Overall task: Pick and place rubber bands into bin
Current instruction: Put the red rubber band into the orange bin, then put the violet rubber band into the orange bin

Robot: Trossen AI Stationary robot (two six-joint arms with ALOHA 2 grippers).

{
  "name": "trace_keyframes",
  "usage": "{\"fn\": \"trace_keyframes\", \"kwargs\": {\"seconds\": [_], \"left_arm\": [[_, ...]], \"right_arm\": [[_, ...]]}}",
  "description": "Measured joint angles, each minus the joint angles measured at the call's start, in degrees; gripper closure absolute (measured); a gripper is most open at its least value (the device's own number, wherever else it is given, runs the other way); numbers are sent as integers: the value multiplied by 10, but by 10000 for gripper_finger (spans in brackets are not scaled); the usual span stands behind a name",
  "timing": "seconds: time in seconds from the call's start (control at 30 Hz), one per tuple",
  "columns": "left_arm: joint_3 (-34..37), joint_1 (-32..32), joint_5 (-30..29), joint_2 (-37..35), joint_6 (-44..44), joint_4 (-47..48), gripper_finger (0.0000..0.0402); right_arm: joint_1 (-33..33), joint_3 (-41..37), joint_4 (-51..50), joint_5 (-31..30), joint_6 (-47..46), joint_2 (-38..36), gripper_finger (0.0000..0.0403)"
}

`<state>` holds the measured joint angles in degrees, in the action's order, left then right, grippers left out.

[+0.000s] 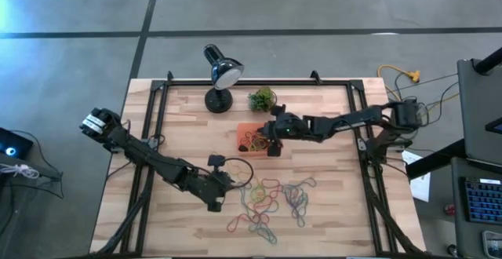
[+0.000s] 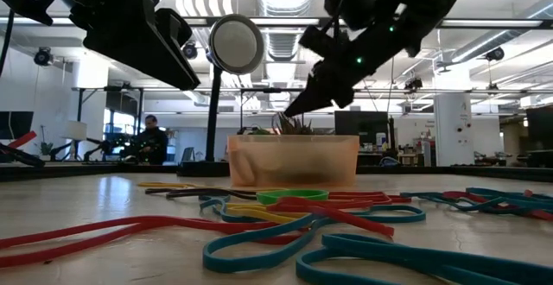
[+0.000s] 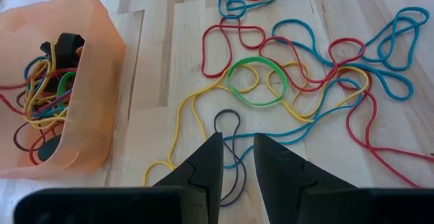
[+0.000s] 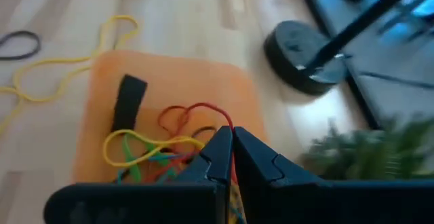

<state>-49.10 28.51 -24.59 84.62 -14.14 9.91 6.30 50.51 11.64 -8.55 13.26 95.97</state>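
A wooden table (image 1: 188,94) is filling the middle of the overhead view, with a black desk lamp (image 1: 221,74) and a small green plant ball (image 1: 262,98) standing along its far edge. Two dark arms are reaching in from either side.

Near the middle, just in front of the plant, the bin (image 1: 245,130) is sitting, a shallow orange tray already holding a tangle of bands. The right gripper (image 4: 230,146) is hovering over the bin, its fingers pinched together on a red band (image 4: 196,110) that is looping down into the tray.

Toward the near edge, the loose rubber bands (image 1: 267,200) are lying spread in a jumble of red, blue, yellow and green, well apart from the bin.

The left gripper (image 3: 237,159) is hanging well above the table at the edge of that jumble, its fingers standing slightly apart. A thin dark band (image 3: 227,125) and a yellow band (image 3: 186,115) are lying directly ahead of its fingertips, both stretched lengthwise away from it. A green ring (image 3: 255,82) is lying just beyond. The left arm is clearly the nearer one to the loose pile, so the next pick seems to be its own.
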Motion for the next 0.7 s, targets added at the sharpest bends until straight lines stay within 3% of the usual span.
{"fn": "trace_keyframes", "kwargs": {"seconds": [0.2,0.5,0.7], "left_arm": [[0,0,0,0,0,0,333],[1,0,0,0,0,1,333],[13,-2,0,0,0,-1,333]], "right_arm": [[18,32,-97,88,-48,4,375],[12,54,-149,108,-60,-15,290],[-49,44,-149,138,-34,-45,267]]}}
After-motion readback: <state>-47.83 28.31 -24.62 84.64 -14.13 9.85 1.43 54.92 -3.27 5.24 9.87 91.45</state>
